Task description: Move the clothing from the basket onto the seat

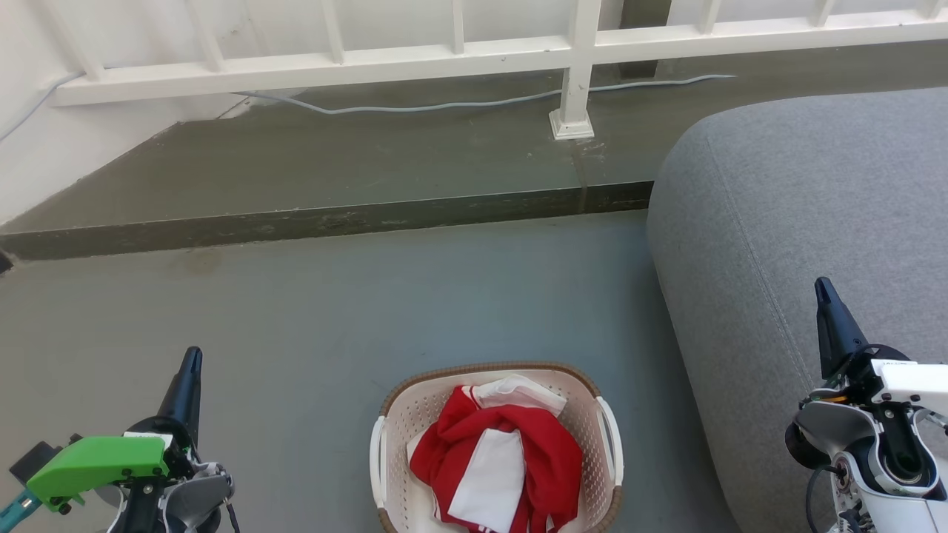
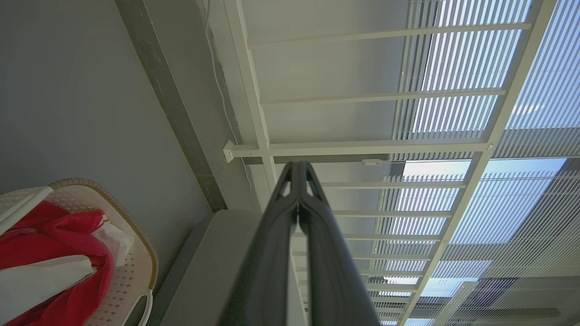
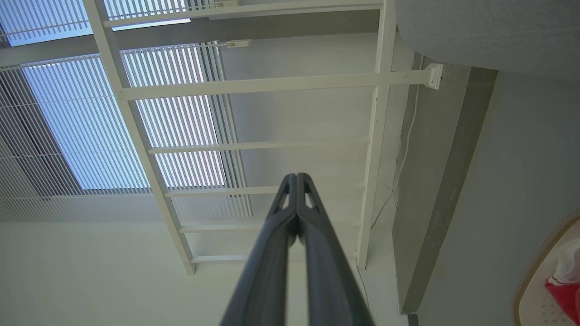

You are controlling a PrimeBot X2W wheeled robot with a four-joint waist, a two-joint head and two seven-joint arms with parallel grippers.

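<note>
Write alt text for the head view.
Crumpled red and white fabric clothing fills a cream perforated plastic basket on the grey floor, beside a large grey woven sofa seat. The dark left gripper and right gripper, both shut, sit at the lower corners, holding nothing.

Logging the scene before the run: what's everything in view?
floor: one, grey, nearest the robot
step: one, grey-green, beyond the floor
basket: one, cream with brown rim, on the floor
clothing: one heap, red and white, in the basket
seat: one, grey, right of the basket
railing: one, white, along the step
cable: one, pale, on the step
left gripper: one, dark, shut, lower left
right gripper: one, dark, shut, lower right
</note>
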